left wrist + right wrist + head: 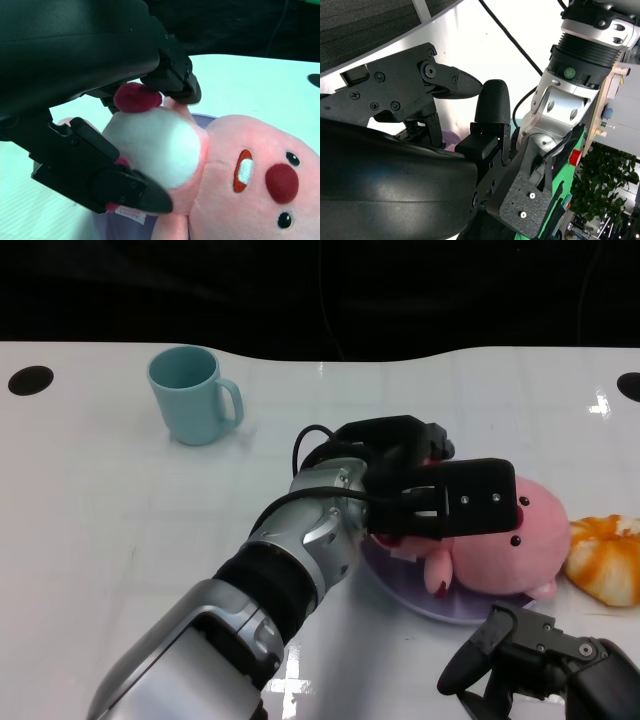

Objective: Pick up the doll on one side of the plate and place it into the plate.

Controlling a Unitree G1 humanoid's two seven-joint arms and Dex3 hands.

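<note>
A pink pig doll [505, 545] with a white belly lies on the purple plate [440, 608] at the right of the table. My left hand [430, 490] reaches over it from the left and is opening around its body. In the left wrist view the fingers [100, 175] stand open around the white belly of the doll [250, 170], over the plate's rim [107, 227]. My right hand [530, 655] hovers at the table's near edge, just in front of the plate, holding nothing. In the right wrist view its fingers [445, 85] are shut.
A light blue mug [192, 395] stands at the back left. An orange and white plush fruit [608, 555] lies right of the doll, touching or nearly so. The silver left forearm [570, 95] shows in the right wrist view.
</note>
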